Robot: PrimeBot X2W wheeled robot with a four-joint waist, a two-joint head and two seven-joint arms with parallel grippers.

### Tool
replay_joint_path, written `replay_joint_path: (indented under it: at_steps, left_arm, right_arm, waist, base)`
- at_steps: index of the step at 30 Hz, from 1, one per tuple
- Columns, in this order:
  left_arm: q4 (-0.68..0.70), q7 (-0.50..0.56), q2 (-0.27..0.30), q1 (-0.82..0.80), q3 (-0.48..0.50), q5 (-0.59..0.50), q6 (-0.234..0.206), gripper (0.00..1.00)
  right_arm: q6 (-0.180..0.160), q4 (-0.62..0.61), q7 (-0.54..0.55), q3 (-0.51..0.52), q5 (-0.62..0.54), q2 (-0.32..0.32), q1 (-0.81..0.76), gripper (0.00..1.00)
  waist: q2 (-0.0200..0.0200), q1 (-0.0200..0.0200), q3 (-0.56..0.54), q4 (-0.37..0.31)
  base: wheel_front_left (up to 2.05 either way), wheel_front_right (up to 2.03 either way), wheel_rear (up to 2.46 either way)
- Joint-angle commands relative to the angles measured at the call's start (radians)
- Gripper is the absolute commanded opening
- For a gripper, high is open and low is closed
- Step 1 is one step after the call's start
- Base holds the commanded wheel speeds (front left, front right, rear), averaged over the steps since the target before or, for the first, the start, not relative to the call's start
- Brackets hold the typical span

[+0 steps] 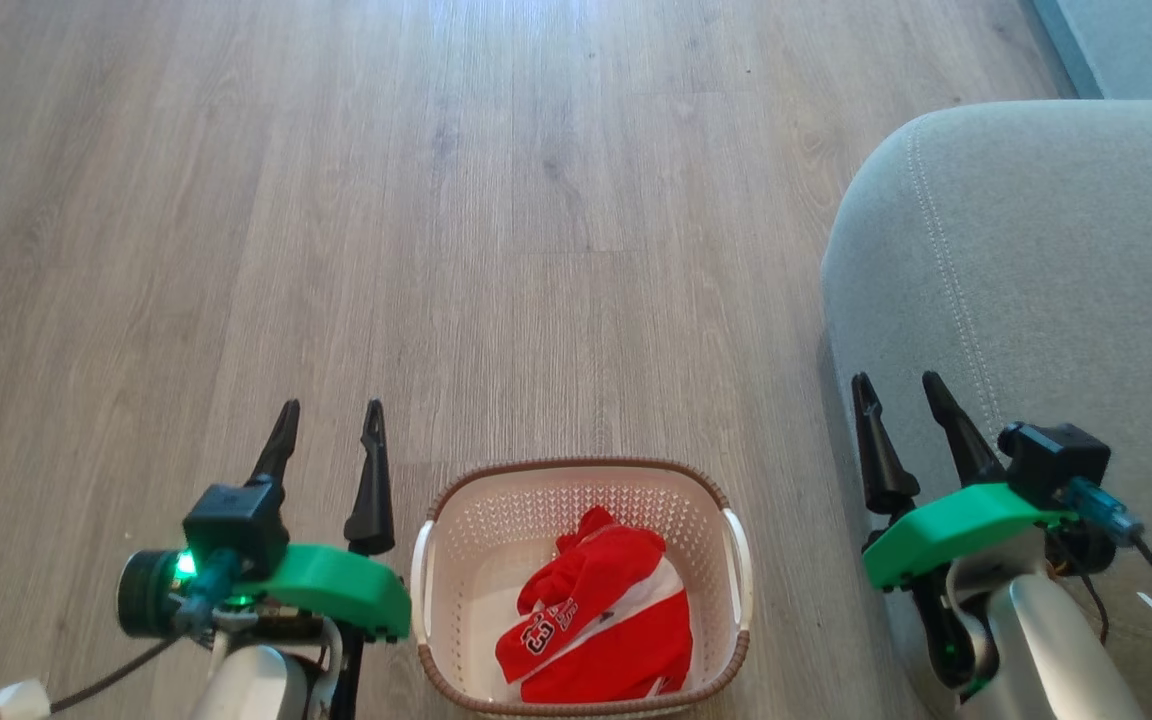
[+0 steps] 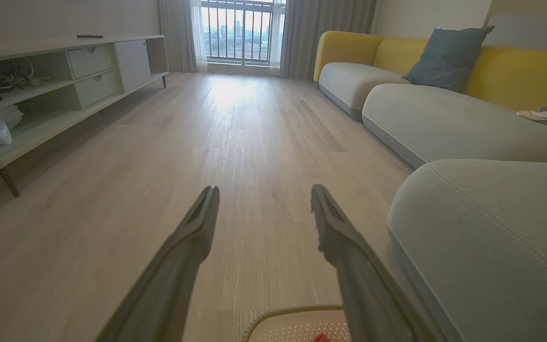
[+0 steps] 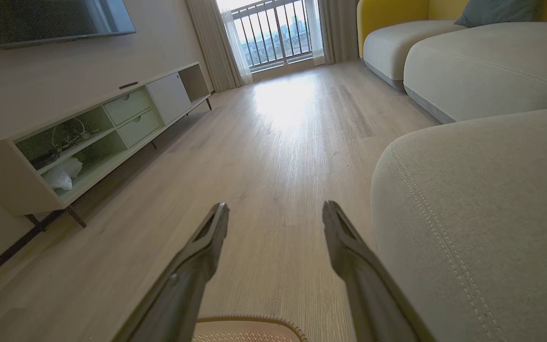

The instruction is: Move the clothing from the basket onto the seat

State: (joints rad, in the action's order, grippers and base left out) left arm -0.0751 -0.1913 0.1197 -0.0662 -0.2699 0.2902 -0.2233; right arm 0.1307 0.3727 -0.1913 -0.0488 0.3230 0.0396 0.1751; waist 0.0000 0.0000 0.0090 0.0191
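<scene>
The red clothing [image 1: 601,615] with white panels and white "23" lettering lies bunched in the cream perforated basket [image 1: 456,530] on the floor at the bottom centre of the head view. The grey seat [image 1: 1046,270] rises to the basket's right. My left gripper [image 1: 329,412] hangs open left of the basket, nothing between its fingers. My right gripper [image 1: 898,386] is open too, over the seat's left edge. The left wrist view catches the basket's rim [image 2: 273,316], a scrap of clothing [image 2: 321,338] and the seat [image 2: 492,237]. The right wrist view has the rim [image 3: 249,323] and the seat [image 3: 482,209].
Pale wood floor [image 1: 496,220] stretches ahead and to the left. A low white TV cabinet [image 2: 64,80] lines the left wall. A grey and yellow sofa [image 2: 435,118] with a blue-grey cushion [image 2: 447,59] runs along the right, toward a balcony window [image 2: 240,28].
</scene>
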Motion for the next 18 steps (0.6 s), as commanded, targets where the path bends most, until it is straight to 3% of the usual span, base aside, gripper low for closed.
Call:
replay_joint_path:
  at_steps: [1, 18]
  left_arm:
    - [0.033, -0.016, 0.005, -0.045, 0.023, -0.037, -0.007, 1.0]
    - [0.052, -0.067, -0.009, -0.045, 0.004, -0.251, -0.032, 1.0]
  right_arm:
    - [0.0, -0.028, -0.017, -0.028, -0.034, 0.01, 0.052, 1.0]
    - [0.0, 0.01, -0.067, -0.054, -0.212, 0.011, 0.087, 1.0]
  waist:
    - [0.0, 0.0, 0.0, -0.001]
    - [0.0, 0.0, -0.007, -0.001]
  base:
    - [0.0, 0.0, 0.0]
    - [0.0, 0.0, 0.0]
